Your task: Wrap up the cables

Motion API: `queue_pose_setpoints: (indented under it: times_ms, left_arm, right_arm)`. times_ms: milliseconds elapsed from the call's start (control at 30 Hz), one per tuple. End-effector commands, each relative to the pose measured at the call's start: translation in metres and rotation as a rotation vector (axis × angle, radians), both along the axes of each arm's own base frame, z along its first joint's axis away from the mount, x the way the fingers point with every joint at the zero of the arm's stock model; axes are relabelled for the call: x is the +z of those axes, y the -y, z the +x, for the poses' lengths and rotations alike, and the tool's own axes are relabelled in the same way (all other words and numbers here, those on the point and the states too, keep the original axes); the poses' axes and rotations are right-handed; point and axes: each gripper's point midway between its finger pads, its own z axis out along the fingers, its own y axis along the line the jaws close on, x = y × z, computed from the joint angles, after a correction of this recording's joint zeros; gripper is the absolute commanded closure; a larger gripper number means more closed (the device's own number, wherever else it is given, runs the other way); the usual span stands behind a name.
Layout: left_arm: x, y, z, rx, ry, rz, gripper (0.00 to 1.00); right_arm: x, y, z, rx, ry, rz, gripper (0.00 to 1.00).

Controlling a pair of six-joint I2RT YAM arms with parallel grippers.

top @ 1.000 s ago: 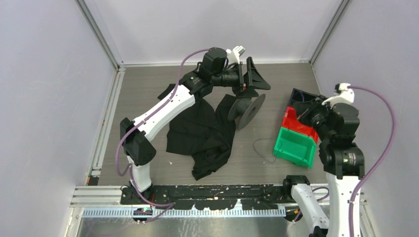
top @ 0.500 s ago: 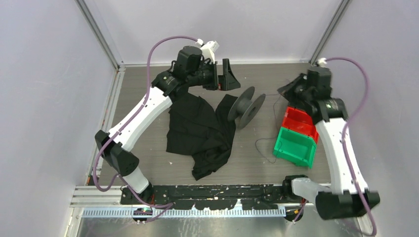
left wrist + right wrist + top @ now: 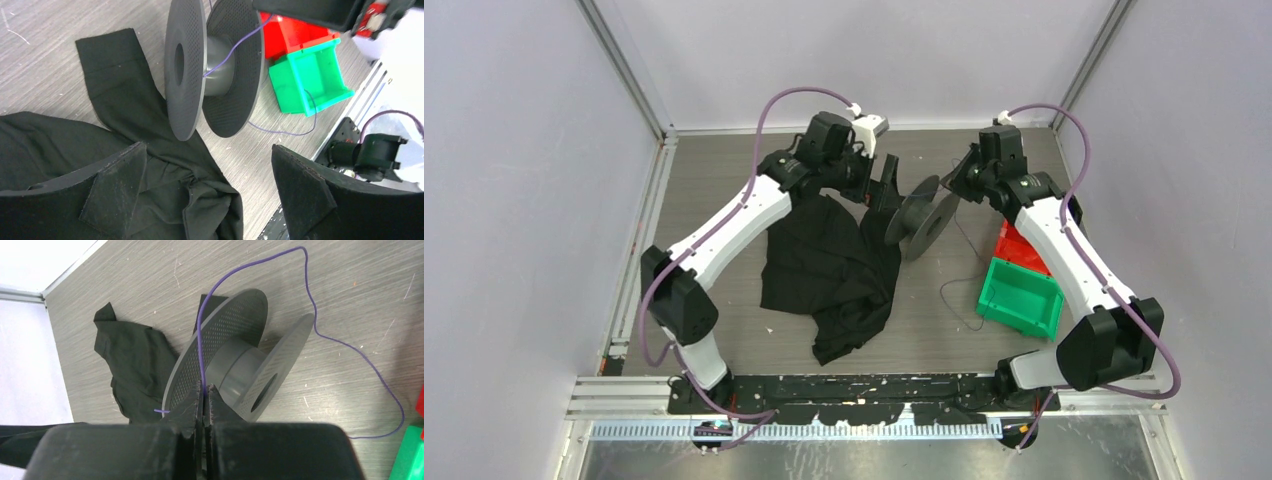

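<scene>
The cable [image 3: 306,286] is a thin purple wire. My right gripper [image 3: 205,399] is shut on it just above the grey spool [image 3: 240,365], and a short end sticks out to the left of the fingers. From the grip the wire arches up and trails right across the table. In the left wrist view a strand [image 3: 235,51] crosses the spool's hub [image 3: 218,67], and slack [image 3: 280,133] lies on the table. My left gripper [image 3: 210,192] is open and empty above the black cloth, beside the spool [image 3: 924,215]. The right gripper [image 3: 954,182] hangs over the spool's far flange.
A black cloth garment [image 3: 834,265] lies left of the spool, partly under it. A green bin [image 3: 1021,298] and a red bin [image 3: 1022,245] stand to the right, with loose wire [image 3: 944,292] to the left of them. Walls enclose the table on three sides.
My right arm swung from the bins at the right across to the spool, carrying the cable. My left gripper opened fully, drew back left, then came down beside the spool.
</scene>
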Motion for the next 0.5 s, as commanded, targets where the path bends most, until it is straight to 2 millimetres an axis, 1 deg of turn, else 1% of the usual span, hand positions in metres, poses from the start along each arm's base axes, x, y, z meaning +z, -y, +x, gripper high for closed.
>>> queue_pose_setpoints:
  times_ms: [0, 133, 267, 333, 467]
  left_arm:
    - [-0.011, 0.014, 0.004, -0.102, 0.019, -0.001, 0.05]
    - [-0.017, 0.017, 0.015, -0.088, 0.032, 0.016, 0.08]
    - [-0.019, 0.019, 0.020, -0.095, 0.051, 0.028, 0.08]
    - [-0.017, 0.022, 0.022, -0.122, 0.072, 0.028, 0.09]
    - [-0.022, 0.028, 0.028, -0.145, 0.106, 0.029, 0.10]
  right_arm:
    - [0.036, -0.001, 0.021, 0.043, 0.148, -0.060, 1.00]
    - [0.041, -0.002, 0.019, 0.096, 0.148, -0.124, 1.00]
    - [0.042, 0.004, 0.014, 0.142, 0.125, -0.223, 1.00]
    - [0.044, 0.005, 0.012, 0.169, 0.114, -0.278, 1.00]
    - [0.042, 0.006, 0.010, 0.221, 0.075, -0.383, 1.00]
